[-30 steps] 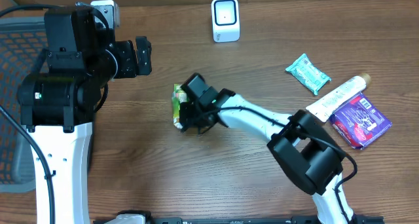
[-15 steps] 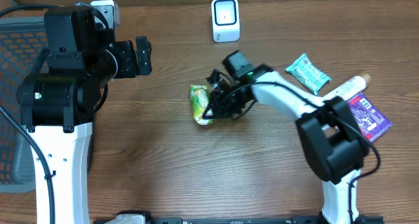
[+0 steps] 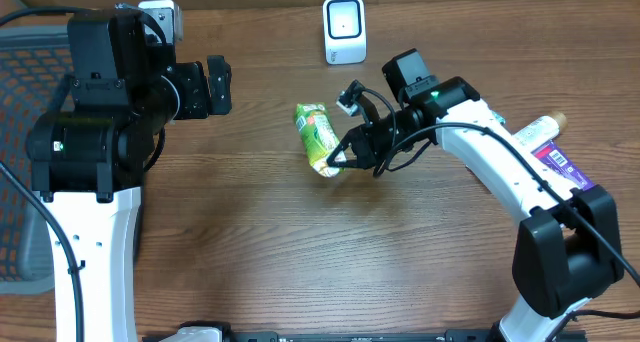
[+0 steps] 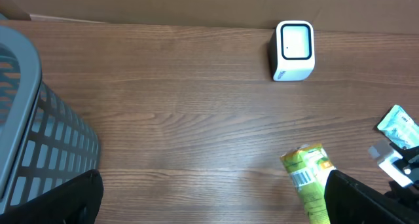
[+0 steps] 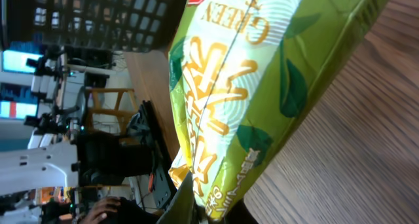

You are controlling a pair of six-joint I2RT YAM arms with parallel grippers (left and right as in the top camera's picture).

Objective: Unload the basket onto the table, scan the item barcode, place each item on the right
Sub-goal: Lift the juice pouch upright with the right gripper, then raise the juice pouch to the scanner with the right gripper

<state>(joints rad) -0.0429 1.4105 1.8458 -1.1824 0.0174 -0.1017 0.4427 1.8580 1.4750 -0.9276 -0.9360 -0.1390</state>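
Observation:
A green tea packet hangs above the middle of the table, with my right gripper shut on its lower end. In the right wrist view the packet fills the frame, pinched at its bottom edge by the gripper. Its barcode shows in the left wrist view, facing up. The white scanner stands at the table's back edge, behind the packet and apart from it. My left gripper is open at the back left with nothing in it; its fingers frame bare wood.
A grey basket sits on the table's left side. On the right lie a teal packet, a white tube and a purple packet, partly under my right arm.
My right gripper has carried the green packet from left of centre to the right and back toward the scanner. The left arm has not moved.

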